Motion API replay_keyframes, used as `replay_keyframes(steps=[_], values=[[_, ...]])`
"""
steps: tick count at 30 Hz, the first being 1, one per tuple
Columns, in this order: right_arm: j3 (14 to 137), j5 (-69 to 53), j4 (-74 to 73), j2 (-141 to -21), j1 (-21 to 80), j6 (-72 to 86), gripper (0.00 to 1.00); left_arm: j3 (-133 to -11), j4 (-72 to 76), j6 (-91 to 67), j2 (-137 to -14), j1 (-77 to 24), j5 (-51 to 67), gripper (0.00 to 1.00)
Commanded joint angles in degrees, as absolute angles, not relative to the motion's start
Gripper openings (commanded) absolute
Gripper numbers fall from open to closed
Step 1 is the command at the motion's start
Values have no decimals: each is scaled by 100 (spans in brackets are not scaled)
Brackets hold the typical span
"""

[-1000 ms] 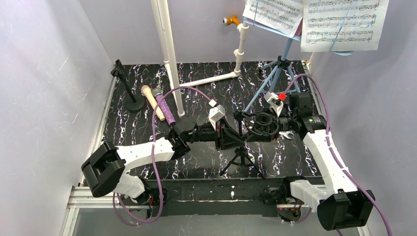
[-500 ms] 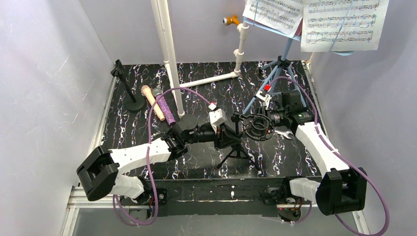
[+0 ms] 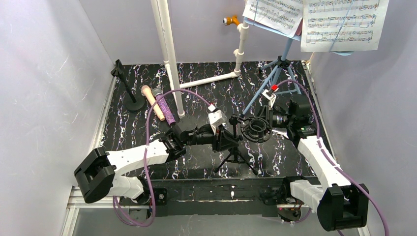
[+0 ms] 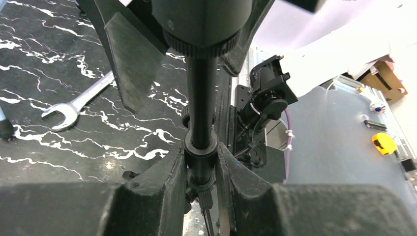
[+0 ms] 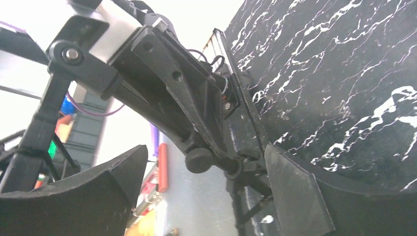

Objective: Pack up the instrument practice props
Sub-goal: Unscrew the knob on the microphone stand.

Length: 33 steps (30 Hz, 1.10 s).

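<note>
**Left claw grips the black tripod; right claw stands wide beside it**

On the surface (image 3: 137, 132), glossy black with white marble veins, the black tripod (image 3: 236, 158) stands a little toward 6 o'clock of centre, thin legs splayed. The left claw (image 4: 201, 152) is pinched narrow on its smooth round pole, one matte finger (image 4: 167, 172) pressed to each side. At the top sits a ring-shaped wire cradle (image 3: 255, 129). The right claw (image 5: 204, 147) is spread wide at that end, its two wedge-shaped fingers (image 5: 295, 191) well apart with the tripod's hinge and knurled knob between them, gripping nothing.

Two microphones lie side by side at 10 o'clock: a smooth peach microphone (image 3: 152, 104) and a purple glitter microphone (image 3: 166, 110). Just beyond them at 10 o'clock is one black round-base holder (image 3: 132, 101) with a slanted stem.

At 1 o'clock stands one pale-blue music stand (image 3: 275, 73) on thin legs, carrying two printed sheets of music (image 3: 344, 24).

One bright metal wrench (image 4: 78, 101) lies flat on the surface near the tripod. White plastic pipes (image 3: 169, 49) rise at 12 o'clock.
</note>
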State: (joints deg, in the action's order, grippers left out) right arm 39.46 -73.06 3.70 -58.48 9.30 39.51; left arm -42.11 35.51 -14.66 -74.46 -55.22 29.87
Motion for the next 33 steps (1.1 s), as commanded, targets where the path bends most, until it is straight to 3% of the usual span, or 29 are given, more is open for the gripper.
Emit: replay_keyframes(steps=[1,8,11,13,20,28,33], values=[[4117,-7493,290,-5766,914,2780,98,-4041,4166,-1977,-6855,-5537,2950,0],[4579,-7999,-2541,-5743,910,-1362,98,-3760,4569,-2657,-6535,-5537,2594,0],[4907,-8492,-4881,-5806,844,-4906,98,-3719,4764,-2939,-6558,-5538,2550,0],[5079,-8507,-5983,-5816,827,-6354,99,-3730,4919,-3111,-6645,-5537,2602,0],[5342,-8509,-6584,-6055,775,-7263,98,-3830,5636,-3651,-7255,-5537,2809,0],[5616,-8512,-6600,-6245,774,-6863,98,-3846,6137,-3961,-7721,-5546,2945,0],[5610,-8517,-6132,-6278,778,-6136,89,-3797,6402,-4065,-7858,-5546,2927,0]])
